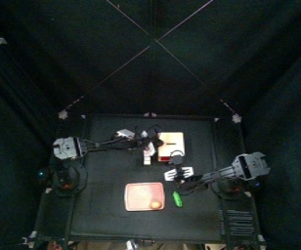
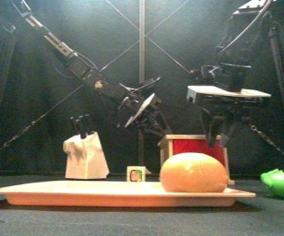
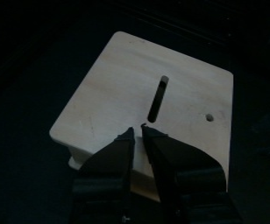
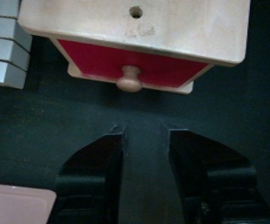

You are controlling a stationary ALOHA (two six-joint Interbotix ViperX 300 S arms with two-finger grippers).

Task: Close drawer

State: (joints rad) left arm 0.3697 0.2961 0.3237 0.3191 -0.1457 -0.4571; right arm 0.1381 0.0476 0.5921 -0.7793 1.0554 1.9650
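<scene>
On the small black table [image 1: 101,210] inside the curtained pen, the two black arms reach in toward the middle, one from each side. The left arm stretches over the far half of the table, and its gripper [image 3: 141,133] hovers just above the pale wooden top of the drawer unit, near a dark slot cut in that top; its jaws show only a narrow gap at the tips and hold nothing. The right arm comes in over the near right part of the table, and its gripper [image 4: 145,133] faces the drawer's front with jaws spread well apart and empty, a stretch of bare table between them and the knob.

Toward the table's near edge lies a shallow salmon-pink tray [image 1: 144,197] with an orange ball [image 2: 194,172] resting on it, and just beside the tray's right edge sits a small green object [image 1: 177,198].

The drawer [image 4: 131,63] stands behind the tray, near the table's middle: a cream wooden box with a red front panel. That red front sits flush in the box, so the drawer is closed. A round wooden knob [image 4: 129,81] projects from the panel's middle.
</scene>
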